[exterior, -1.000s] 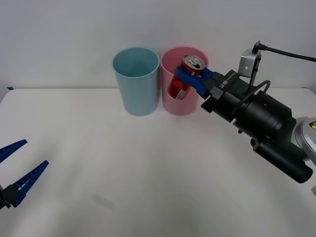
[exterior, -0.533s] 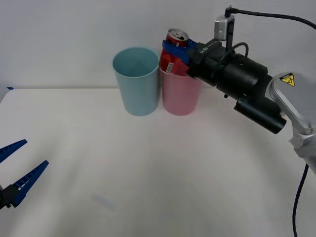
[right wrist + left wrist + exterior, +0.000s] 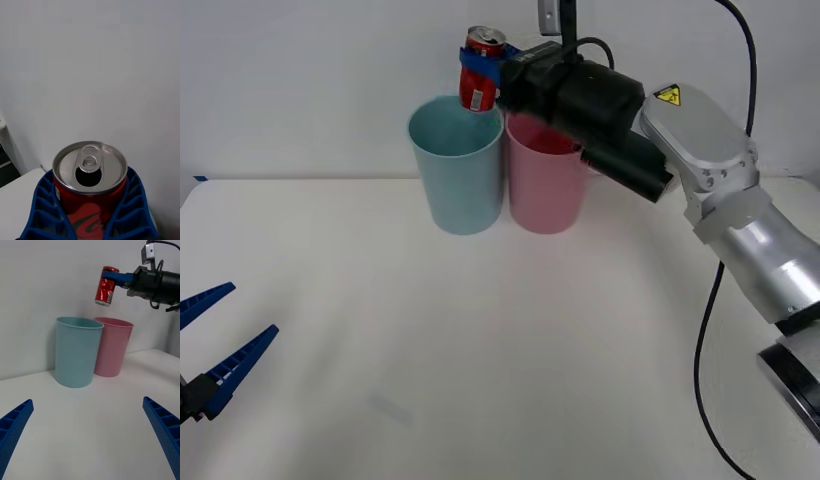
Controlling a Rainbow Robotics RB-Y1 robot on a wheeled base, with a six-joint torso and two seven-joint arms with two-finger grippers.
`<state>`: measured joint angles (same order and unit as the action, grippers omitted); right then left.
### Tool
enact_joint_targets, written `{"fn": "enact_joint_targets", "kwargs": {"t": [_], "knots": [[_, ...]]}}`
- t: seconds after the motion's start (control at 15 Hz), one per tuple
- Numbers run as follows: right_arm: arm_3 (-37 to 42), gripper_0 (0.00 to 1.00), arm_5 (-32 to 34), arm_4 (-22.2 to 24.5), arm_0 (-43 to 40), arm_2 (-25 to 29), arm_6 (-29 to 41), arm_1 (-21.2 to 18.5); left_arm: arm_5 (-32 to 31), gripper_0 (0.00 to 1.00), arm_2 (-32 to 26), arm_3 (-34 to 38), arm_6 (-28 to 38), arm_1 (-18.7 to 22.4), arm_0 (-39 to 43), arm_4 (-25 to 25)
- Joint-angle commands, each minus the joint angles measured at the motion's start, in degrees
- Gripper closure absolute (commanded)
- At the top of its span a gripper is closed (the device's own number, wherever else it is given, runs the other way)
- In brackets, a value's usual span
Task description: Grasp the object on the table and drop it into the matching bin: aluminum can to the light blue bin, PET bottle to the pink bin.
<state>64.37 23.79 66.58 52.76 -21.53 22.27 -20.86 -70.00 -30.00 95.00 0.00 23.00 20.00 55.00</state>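
in the front view, the right pincer (image 3: 483, 72) was raised above the bins, its blue fingers (image 3: 476, 66) clamped around the aluminum can (image 3: 480, 82). the can hung in the air, roughly upright, over the right side of the light blue bin (image 3: 457, 165), close to where that bin's rim met the pink bin (image 3: 546, 185). the two bins stood side by side and touching at the far side of the white desk (image 3: 500, 330), the light blue one on the left. the black right arm (image 3: 595, 100) reached in from the right, passing over the pink bin. the left pincer (image 3: 215, 345) hung low at the near left edge of the desk, well apart from the bins, its fingers spread and holding nothing.

in the right wrist view, the can (image 3: 89, 183) sat between the two ribbed blue fingers (image 3: 41, 210), which pressed against both of its red sides. its silver top faced the camera, the pull tab (image 3: 88, 157) lying flat beside the open mouth. a plain white wall stood behind.

in the left wrist view, the left pincer's own fingers (image 3: 15, 423) were wide apart at the two corners. beyond them stood the light blue bin (image 3: 77, 352) and the pink bin (image 3: 111, 347) on the desk (image 3: 90, 427). the can (image 3: 105, 291) was held tilted, high above the bins' rims, by the right pincer (image 3: 112, 276).
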Motion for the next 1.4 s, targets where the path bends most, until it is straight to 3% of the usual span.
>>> {"fn": "enact_joint_targets", "kwargs": {"t": [0.07, 0.53, 0.8, 0.87, 0.93, 1.0, 1.4], "knots": [[-6.1, 1.0, -1.29, 0.48, 4.28, 0.0, -1.0, 3.11, 0.0, 0.0, 0.0, 0.0, 0.0, 0.0, 0.0, 0.0], [-11.2, 1.0, -9.9, 0.48, 7.62, -2.73, -2.76, 6.54, 0.0, 0.0, 0.0, 0.0, 0.0, 0.0, 0.0, 0.0], [-11.2, 0.94, -9.99, 0.57, 7.62, -2.73, -2.76, 6.71, 0.0, 0.0, 0.0, 0.0, 0.0, 0.0, 0.0, 0.0], [-11.2, 0.85, -9.99, 0.48, 7.62, -2.73, -2.58, 6.71, 0.0, 0.0, 0.0, 0.0, 0.0, 0.0, 0.0, 0.0], [-11.2, 0.35, -10.08, 0.48, 7.62, -2.73, -2.76, 6.71, 0.0, 0.0, 0.0, 0.0, 0.0, 0.0, 0.0, 0.0], [-11.2, 0.0, -10.17, 0.48, 7.62, -2.73, -2.76, 6.63, 0.0, 0.0, 0.0, 0.0, 0.0, 0.0, 0.0, 0.0], [-11.11, 0.0, -10.17, -0.31, 7.44, -2.73, -3.81, 6.71, 0.0, 0.0, 0.0, 0.0, 0.0, 0.0, 0.0, 0.0]]}}
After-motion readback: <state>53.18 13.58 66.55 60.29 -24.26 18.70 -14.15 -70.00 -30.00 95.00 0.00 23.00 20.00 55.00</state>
